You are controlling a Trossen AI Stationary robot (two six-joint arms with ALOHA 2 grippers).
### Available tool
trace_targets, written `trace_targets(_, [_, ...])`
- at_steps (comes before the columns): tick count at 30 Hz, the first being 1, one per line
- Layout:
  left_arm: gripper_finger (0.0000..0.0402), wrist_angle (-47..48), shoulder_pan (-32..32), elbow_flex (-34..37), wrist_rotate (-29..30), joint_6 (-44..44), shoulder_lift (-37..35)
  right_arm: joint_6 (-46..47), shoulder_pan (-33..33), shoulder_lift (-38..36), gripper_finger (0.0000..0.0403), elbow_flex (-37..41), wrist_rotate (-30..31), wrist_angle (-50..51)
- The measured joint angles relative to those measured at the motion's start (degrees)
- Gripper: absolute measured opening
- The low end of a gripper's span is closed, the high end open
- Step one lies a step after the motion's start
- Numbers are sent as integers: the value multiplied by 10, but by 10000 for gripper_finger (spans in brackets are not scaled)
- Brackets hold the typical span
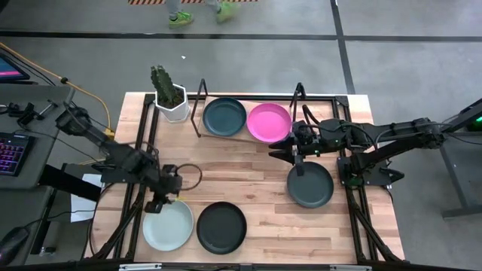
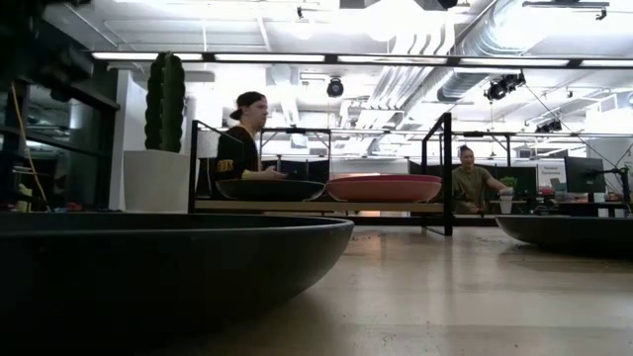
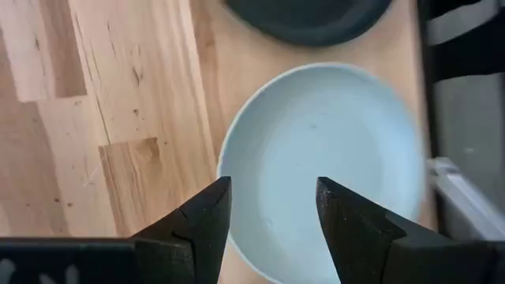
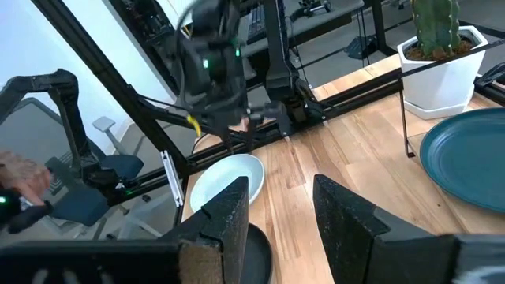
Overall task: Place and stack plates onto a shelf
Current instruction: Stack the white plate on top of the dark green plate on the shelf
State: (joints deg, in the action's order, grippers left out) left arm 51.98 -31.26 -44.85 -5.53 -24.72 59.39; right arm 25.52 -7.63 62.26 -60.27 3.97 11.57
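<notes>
High view: left pincer (image 1: 162,197) hovers just above the mint-white plate (image 1: 167,225), w/ the black plate (image 1: 221,227) beside that one. Right pincer (image 1: 290,153) sits just off the shelf (image 1: 248,138) edge, next to the magenta plate (image 1: 269,122); teal plate (image 1: 224,117) lies beyond on the shelf, dark grey plate (image 1: 309,184) on the tabletop (image 1: 241,165) right by the pincer.

Low view: teal & magenta plates side by side on shelf.

Left wrist view: pincer fingers (image 3: 207,221) apart, holding nothing, mint-white plate straight ahead.

Right wrist view: fingers (image 4: 233,207) apart, empty; cactus pot (image 4: 439,55) far ahead.
</notes>
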Motion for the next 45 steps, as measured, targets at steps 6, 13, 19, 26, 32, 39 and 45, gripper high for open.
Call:
trace_targets(6, [175,-105,-28,84,45,-31,0,1,0,0,126,0,0,10])
trace_targets(13, [175,-120,-31,134,63,-32,0,1,0,0,126,0,0,29])
trace_targets(19, [175,-154,-31,165,61,-37,0,2,0,0,126,0,0,29])
trace_targets(26, [175,-192,-31,186,59,-35,0,1,0,0,126,0,0,29])
trace_targets(32, [175,-191,-31,199,47,-16,0,1,0,0,126,0,0,29])
trace_targets(39, [174,-223,-31,214,33,-11,0,2,0,0,126,0,0,30])
trace_targets(45, [174,-223,-31,225,29,-16,0,1,0,0,126,0,0,30])
